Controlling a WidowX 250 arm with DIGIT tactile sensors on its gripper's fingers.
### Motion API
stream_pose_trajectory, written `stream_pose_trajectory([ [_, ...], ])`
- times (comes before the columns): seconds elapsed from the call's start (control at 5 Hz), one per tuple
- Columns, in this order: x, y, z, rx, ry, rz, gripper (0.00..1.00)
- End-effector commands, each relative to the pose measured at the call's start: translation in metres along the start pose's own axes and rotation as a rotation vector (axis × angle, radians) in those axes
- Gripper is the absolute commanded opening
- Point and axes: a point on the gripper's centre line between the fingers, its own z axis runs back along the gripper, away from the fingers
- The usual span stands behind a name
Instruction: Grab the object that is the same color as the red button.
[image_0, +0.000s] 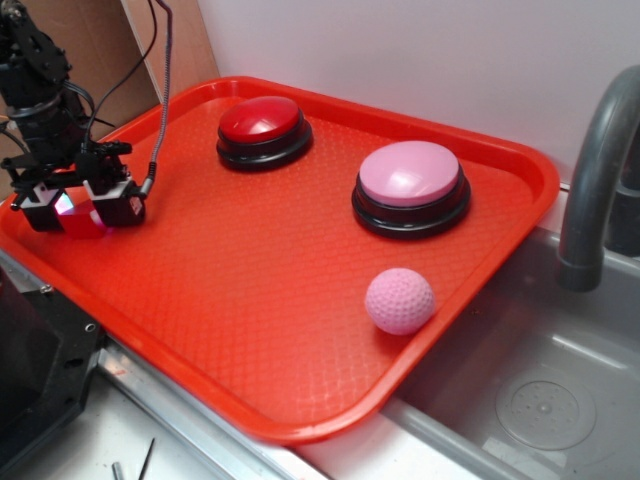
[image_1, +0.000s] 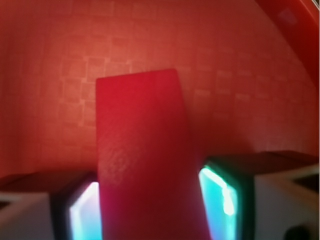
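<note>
Red block, the small solid piece that matches the red button, fills the middle of the wrist view, standing between the two fingers of the gripper, whose glowing teal pads sit against or just beside its left and right faces. The pads appear to press on it, so the gripper reads as closed narrow around the block, though whether the block is lifted off the surface cannot be told. Judging by its plain matte faces and crisp straight edges, the block is probably light, rigid and not fragile, with a slightly grainy skin that should give fair friction; its flat opposite sides are the natural place to hold it, low enough that the pads cover most of each face. In the exterior view the block shows only as a red patch below the fingers, at the near-left corner of the orange-red tray, close to the rim. Further along the tray, well apart from the gripper, lies a pink dimpled ball. Beyond it stands a pink-domed button, and at the far side the red button on its black base. A grey faucet rises over a sink to the right.
</note>
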Motion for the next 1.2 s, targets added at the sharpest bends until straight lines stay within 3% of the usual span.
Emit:
stream_pose_trajectory([
  [0.0, -0.013, 0.001, 0.019, -0.026, -0.078, 0.081, 0.0],
  [0.2, -0.031, -0.035, 0.065, -0.176, -0.235, -0.055, 0.0],
  [0.4, -0.05, -0.054, 0.115, -0.27, -0.251, -0.151, 0.0],
  [0.6, -0.068, -0.071, 0.137, -0.283, -0.246, -0.271, 0.0],
  [1.0, -0.068, -0.081, 0.137, -0.249, -0.263, -0.268, 0.0],
])
